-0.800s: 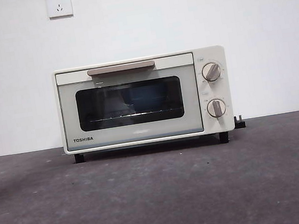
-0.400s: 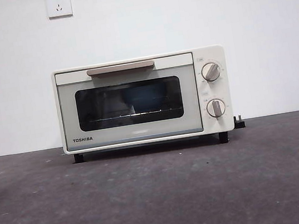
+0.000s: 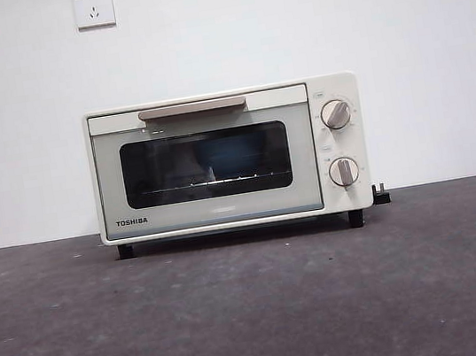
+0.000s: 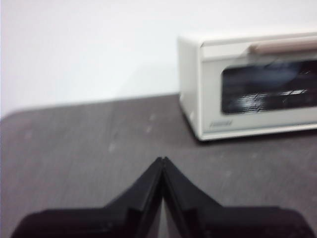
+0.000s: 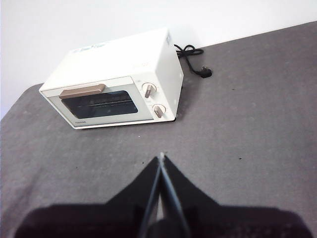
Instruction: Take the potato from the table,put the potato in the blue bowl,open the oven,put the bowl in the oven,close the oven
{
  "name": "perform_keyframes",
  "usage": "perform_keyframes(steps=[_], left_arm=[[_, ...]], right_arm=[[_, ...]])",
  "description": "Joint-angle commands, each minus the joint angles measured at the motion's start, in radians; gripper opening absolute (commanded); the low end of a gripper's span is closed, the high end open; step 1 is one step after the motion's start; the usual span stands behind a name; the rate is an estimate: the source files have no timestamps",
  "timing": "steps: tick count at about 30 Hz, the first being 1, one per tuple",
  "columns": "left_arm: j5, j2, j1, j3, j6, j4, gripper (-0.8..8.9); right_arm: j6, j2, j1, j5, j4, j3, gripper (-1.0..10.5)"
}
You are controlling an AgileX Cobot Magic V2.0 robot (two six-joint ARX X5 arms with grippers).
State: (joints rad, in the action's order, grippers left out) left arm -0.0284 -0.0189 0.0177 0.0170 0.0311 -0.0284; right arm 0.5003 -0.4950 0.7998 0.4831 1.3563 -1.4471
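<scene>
Oven [image 3: 228, 159] door shut, handle [image 3: 192, 108] up against body. Blue bowl [image 3: 228, 156] dimly visible through glass, on rack inside. Potato not discernible. Left gripper [image 4: 162, 159] and right gripper [image 5: 161, 156] both pressed together, holding nothing, well back over table [image 3: 258, 309]. Judgement: final step looks done; nothing further called for but holding clear.
</scene>
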Motion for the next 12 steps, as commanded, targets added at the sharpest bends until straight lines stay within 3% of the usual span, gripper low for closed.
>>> perform_keyframes(steps=[1, 4, 12], left_arm=[[0.06, 0.015, -0.001, -0.01, -0.046, -0.064, -0.04], [0.081, 0.015, -0.003, -0.01, -0.033, -0.145, -0.04], [0.063, 0.015, -0.018, -0.01, 0.013, -0.141, -0.04]], right_arm=[[-0.006, 0.001, 0.002, 0.005, 0.023, 0.005, 0.0], [-0.006, 0.0, 0.002, 0.005, 0.023, 0.005, 0.0], [-0.007, 0.0, 0.002, 0.007, 0.023, 0.005, 0.0]])
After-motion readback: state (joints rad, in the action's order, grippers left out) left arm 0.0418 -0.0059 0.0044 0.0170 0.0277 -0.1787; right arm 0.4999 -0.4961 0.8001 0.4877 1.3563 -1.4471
